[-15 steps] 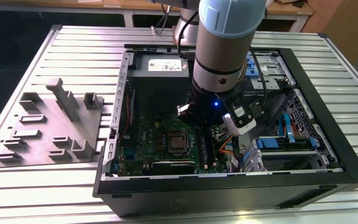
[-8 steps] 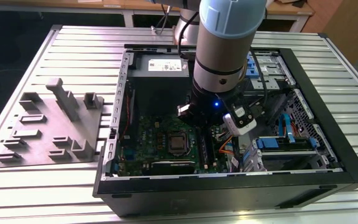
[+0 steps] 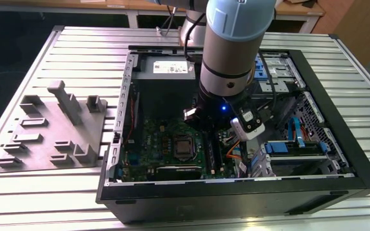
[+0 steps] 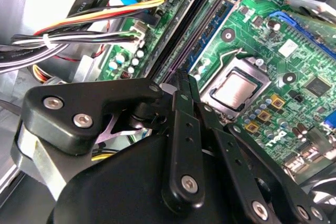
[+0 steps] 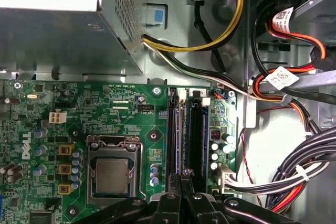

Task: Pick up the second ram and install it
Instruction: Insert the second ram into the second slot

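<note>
The tool [image 5: 181, 176] sat pinched shut over the slots [image 5: 197, 129], load unclear; the thin, brittle second ram wanted edge-gripping.

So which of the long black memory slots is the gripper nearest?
The second long black slot counting from the silver processor socket: the black gripper sits at its end; the two further slots lie toward the black-and-white cable bundle.

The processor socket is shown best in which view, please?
The first wrist view: the processor socket lies square-on, unobstructed. The second wrist view shows it slanted beyond the gripper; the exterior view, distant beside the arm.
</note>
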Robot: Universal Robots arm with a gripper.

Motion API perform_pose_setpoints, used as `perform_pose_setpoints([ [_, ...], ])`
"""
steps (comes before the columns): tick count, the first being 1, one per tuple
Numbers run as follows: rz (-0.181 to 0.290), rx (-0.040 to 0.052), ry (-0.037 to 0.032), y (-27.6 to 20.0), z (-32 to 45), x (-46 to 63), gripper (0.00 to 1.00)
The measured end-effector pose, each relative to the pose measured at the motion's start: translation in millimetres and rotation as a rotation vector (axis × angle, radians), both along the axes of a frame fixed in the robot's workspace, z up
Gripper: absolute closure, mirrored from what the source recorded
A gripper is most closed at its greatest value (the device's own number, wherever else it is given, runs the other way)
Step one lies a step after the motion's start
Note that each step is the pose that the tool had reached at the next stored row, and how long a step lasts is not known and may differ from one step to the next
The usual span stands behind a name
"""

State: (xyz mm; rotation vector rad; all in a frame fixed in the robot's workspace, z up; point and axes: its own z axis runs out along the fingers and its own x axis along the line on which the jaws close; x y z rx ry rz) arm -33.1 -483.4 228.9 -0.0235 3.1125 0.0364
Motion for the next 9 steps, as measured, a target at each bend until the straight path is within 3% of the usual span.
perform_pose_setpoints([
  [9, 0.000, 0.0002, -0.0001, -0.6, -0.5, -0.1, 0.89],
])
